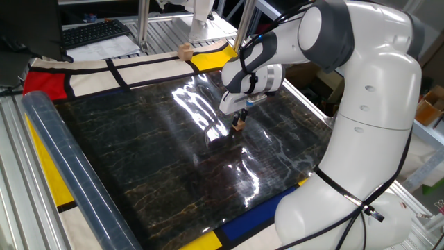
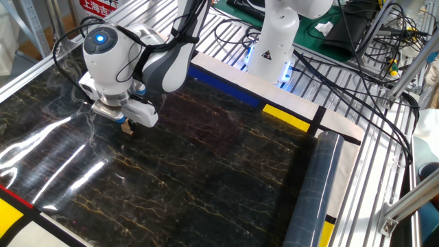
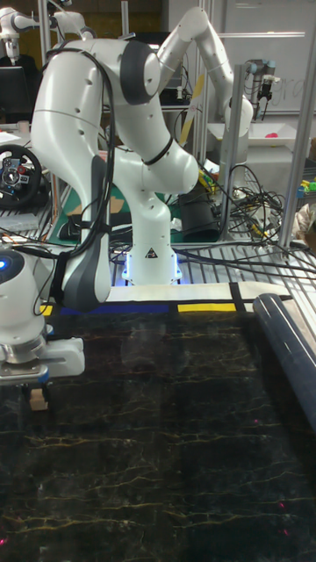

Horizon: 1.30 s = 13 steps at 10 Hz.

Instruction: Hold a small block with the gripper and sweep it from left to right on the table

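On table (image 1: 139, 153), 1 end effector (image 1: 239, 121) grips 1 small block (image 1: 238, 126); 1 paler cube (image 1: 184, 51) behind.

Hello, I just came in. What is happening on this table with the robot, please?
The big white robot arm holds a tiny tan-brown wooden cube in its small black gripper, low against the glossy black marble-patterned table. The gripper is shut on the cube, which seems to touch or nearly touch the surface. A slightly larger pale wooden cube sits apart on the cloth border at the far edge, and a clear plastic roll lies along one side.
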### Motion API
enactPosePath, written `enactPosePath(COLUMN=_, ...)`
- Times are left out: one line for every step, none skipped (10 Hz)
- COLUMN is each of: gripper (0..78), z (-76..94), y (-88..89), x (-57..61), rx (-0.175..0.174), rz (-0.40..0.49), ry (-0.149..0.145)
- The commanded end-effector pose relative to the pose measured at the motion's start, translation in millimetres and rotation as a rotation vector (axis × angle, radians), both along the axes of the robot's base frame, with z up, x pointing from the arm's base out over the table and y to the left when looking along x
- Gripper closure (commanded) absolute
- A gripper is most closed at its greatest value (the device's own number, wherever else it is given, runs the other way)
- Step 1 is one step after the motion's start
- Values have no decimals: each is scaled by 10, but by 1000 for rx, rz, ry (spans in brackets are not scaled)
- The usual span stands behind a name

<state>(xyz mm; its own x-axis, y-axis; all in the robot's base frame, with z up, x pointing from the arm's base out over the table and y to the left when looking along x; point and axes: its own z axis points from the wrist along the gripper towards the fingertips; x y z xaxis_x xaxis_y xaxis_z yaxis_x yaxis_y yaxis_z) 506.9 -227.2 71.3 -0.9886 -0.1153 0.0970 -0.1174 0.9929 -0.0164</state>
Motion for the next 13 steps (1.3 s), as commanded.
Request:
enactPosePath(gripper=764, z=4, y=28, x=11, rx=0, rz=-7, ry=-2)
enactPosePath(gripper=764, z=11, y=50, x=12, rx=0, rz=-10, ry=-2)
enactPosePath(gripper=764, z=13, y=59, x=13, rx=0, rz=-11, ry=-2)
enactPosePath(gripper=764, z=31, y=121, x=15, rx=-1, rz=-16, ry=-1)
enactPosePath(gripper=764, z=43, y=167, x=16, rx=-1, rz=-20, ry=-1)
enactPosePath(gripper=764, z=52, y=229, x=16, rx=-1, rz=-27, ry=-1)
enactPosePath(gripper=764, z=54, y=306, x=12, rx=-1, rz=-34, ry=-1)
enactPosePath(gripper=764, z=48, y=364, x=7, rx=-1, rz=-40, ry=-1)
enactPosePath(gripper=764, z=39, y=442, x=-2, rx=-2, rz=-48, ry=-1)
enactPosePath(gripper=764, z=30, y=502, x=-11, rx=-2, rz=-54, ry=-2)
enactPosePath(gripper=764, z=31, y=524, x=-14, rx=1, rz=-54, ry=-2)
enactPosePath(gripper=764, z=38, y=539, x=-16, rx=3, rz=-55, ry=-1)
enactPosePath(gripper=764, z=39, y=542, x=-16, rx=2, rz=-56, ry=-1)
